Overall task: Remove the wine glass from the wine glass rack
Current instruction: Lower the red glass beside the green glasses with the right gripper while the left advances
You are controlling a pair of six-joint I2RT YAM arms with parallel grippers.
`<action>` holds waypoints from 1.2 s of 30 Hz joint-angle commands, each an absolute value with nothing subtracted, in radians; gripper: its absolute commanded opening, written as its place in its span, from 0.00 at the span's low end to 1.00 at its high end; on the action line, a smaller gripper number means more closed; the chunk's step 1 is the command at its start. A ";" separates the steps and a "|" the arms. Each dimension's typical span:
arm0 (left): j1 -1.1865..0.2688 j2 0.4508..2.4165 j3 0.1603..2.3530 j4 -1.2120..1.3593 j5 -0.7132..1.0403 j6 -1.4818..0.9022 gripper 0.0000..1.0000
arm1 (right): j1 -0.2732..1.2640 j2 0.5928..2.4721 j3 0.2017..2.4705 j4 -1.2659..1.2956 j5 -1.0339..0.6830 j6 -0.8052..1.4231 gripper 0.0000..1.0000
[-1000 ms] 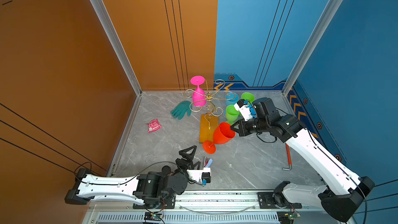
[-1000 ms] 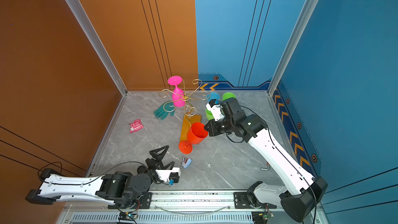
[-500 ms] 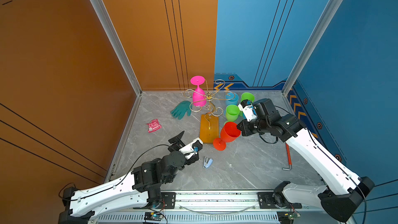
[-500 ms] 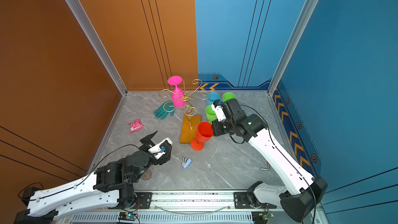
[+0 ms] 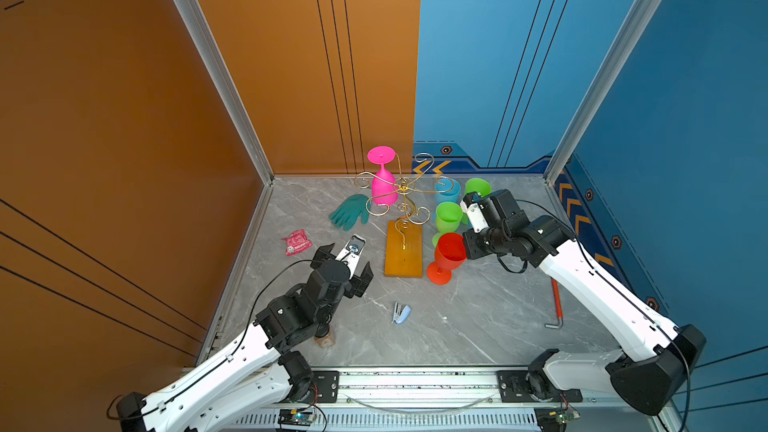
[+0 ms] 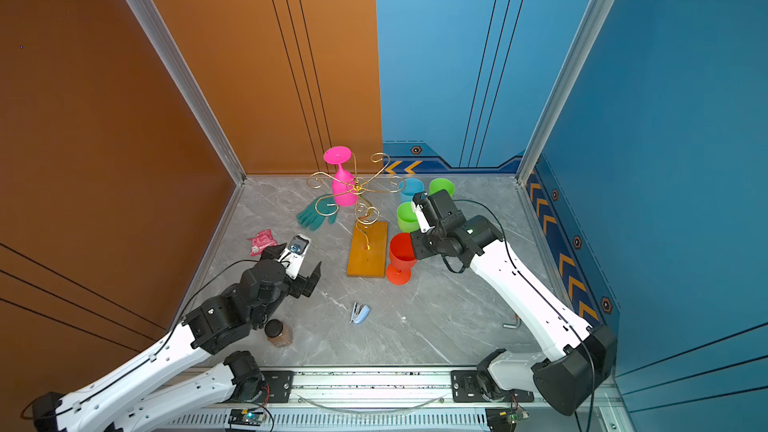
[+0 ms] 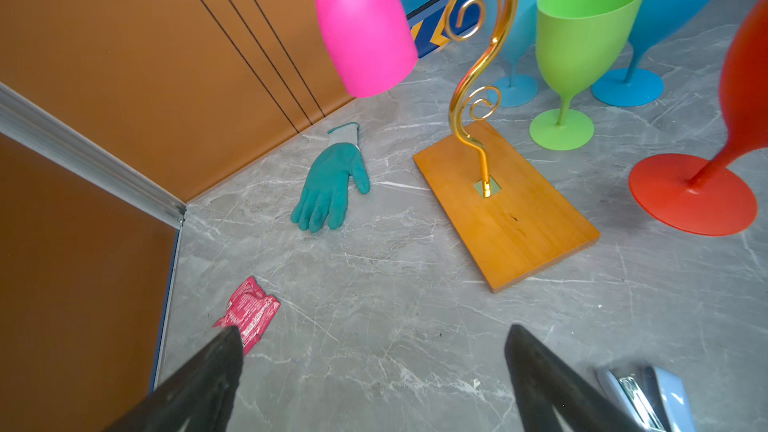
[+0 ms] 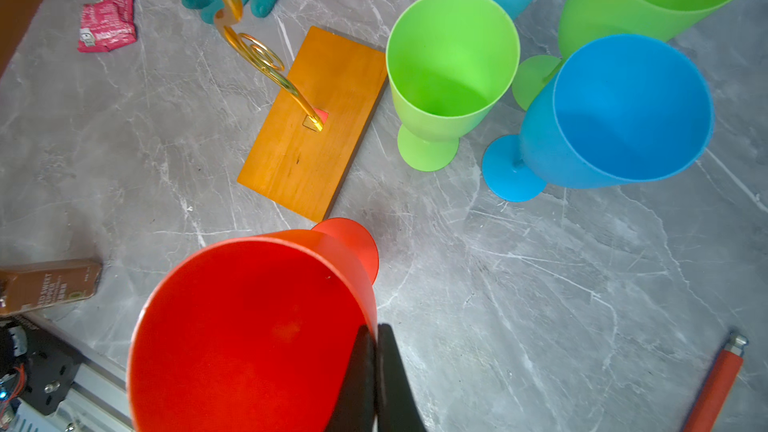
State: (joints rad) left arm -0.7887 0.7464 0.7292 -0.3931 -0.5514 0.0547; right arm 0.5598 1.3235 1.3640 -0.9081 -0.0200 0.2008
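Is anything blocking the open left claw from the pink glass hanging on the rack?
Nothing visible does. Seen from the left wrist, the pink glass hangs clear ahead of the open left gripper; the teal glove lies flat, lower down.

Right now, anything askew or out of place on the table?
The red wine glass leans instead of standing, pinched at its rim by the right gripper, foot beside the wine glass rack. Stray clutter: teal glove, pink wrapper, stapler.
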 commanded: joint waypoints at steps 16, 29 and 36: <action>-0.462 0.827 0.783 -0.454 -0.257 -0.138 0.98 | 0.498 1.433 1.345 -0.854 0.031 0.153 0.00; -0.439 0.867 0.782 -0.428 -0.261 -0.180 0.98 | 0.457 1.481 1.340 -0.808 0.001 0.147 0.00; -0.439 0.844 0.762 -0.405 -0.262 -0.175 0.98 | 0.454 1.518 1.353 -0.796 -0.010 0.148 0.00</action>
